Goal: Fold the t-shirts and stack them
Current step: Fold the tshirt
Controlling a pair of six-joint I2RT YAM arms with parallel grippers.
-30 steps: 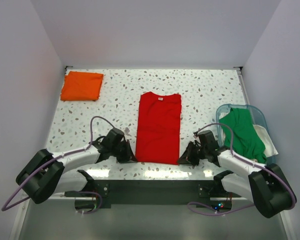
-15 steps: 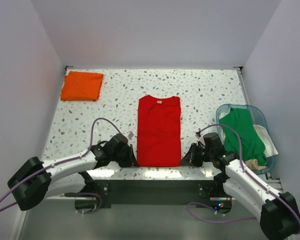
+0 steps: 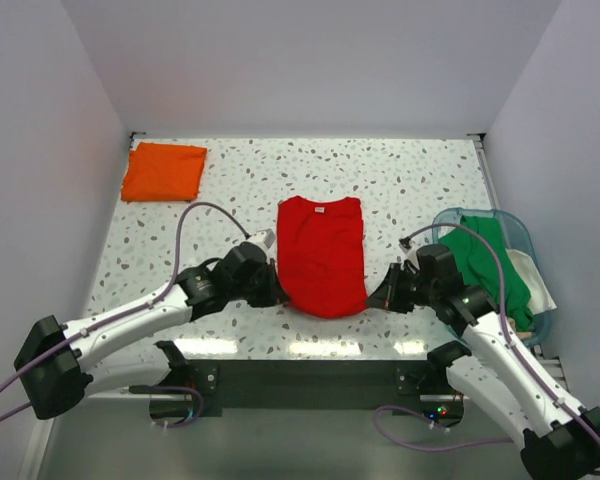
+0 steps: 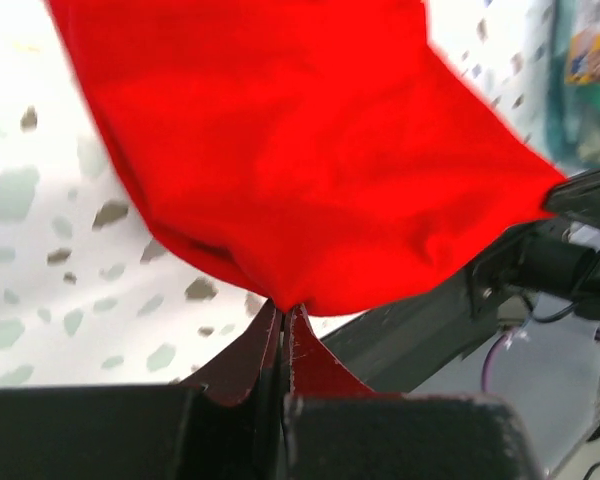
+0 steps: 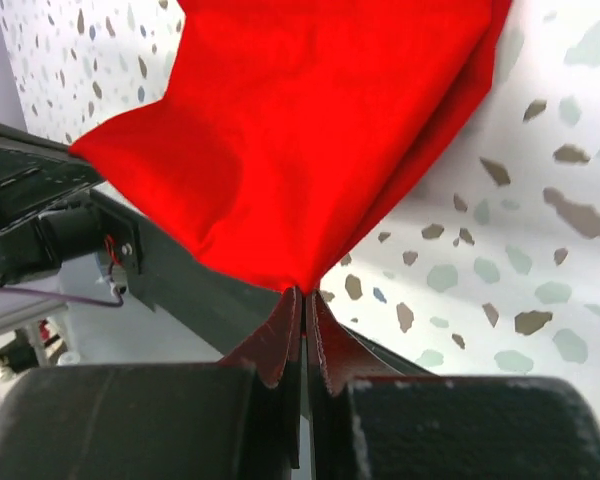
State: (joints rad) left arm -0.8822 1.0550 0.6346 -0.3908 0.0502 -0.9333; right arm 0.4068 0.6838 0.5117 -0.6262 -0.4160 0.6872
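Because limp, light and prone to sag, hold the red t-shirt (image 3: 321, 255), mid speckled table (image 3: 410, 180) with hem raised, taut by both hem corners, now clamped in left gripper (image 3: 276, 295) and right gripper (image 3: 379, 300).

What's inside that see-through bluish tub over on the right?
The tub holds a crumpled green t-shirt, with a pale cloth showing along its right side. The tub's bottom, and anything lying beneath those two, is covered and cannot be seen.
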